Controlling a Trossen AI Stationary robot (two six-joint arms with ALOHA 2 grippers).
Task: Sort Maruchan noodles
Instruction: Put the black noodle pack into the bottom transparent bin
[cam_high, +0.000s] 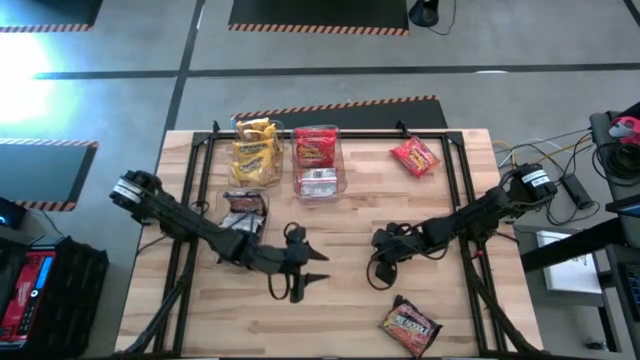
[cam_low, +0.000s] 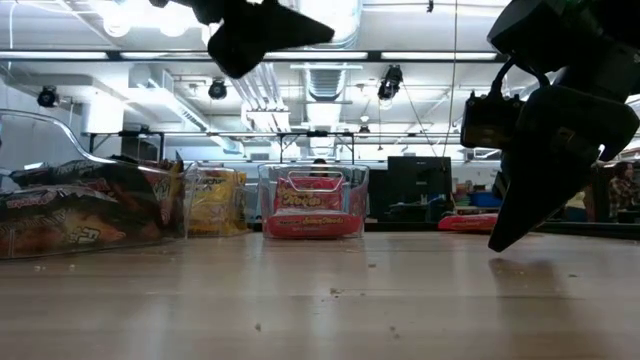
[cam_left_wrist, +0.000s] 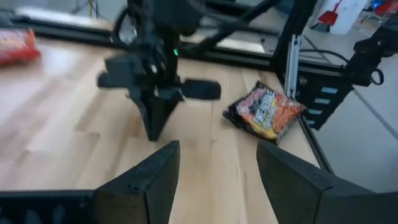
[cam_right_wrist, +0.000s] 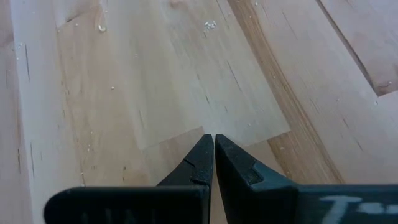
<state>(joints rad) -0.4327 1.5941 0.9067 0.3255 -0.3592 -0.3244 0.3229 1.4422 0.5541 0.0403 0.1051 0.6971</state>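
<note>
Our left gripper (cam_high: 312, 281), fingers apart and empty, faces the dark crinkly ramen packet (cam_high: 410, 325) lying askew beyond our pinched-together right gripper (cam_high: 379, 280), which hangs nearer it.

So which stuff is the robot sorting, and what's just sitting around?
For the job:
- yellow packets in a bin
- red packets in a bin
- dark packet
- loose red packet
- loose dark packet

Just around:
- cables beside the table
- red toolbox on the floor
</note>
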